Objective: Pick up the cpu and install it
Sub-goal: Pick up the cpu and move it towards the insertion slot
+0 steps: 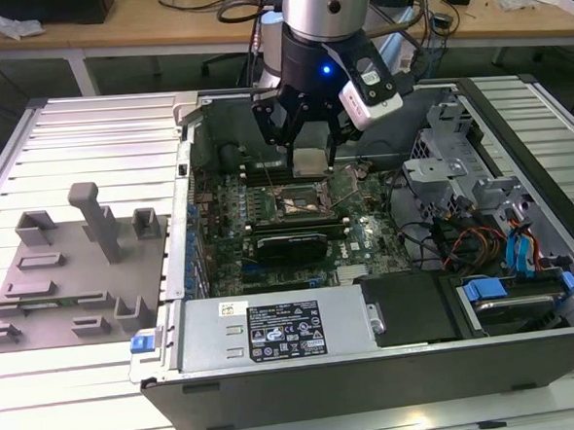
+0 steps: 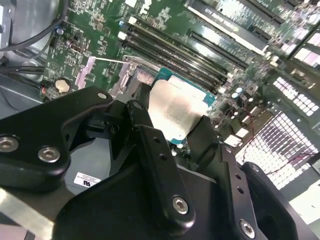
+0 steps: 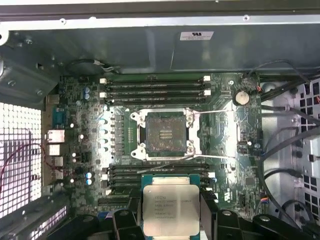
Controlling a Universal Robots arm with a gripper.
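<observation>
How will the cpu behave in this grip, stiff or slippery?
Probably rigid: the cpu is a flat, metal-topped plate, so it shouldn't flex. Its smooth top, pinched only at the edges by the fingers, could slip or tilt.

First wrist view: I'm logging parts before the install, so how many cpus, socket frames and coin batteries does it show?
cpu: 1
socket frame: 1
coin battery: 1
Total: 3
</observation>
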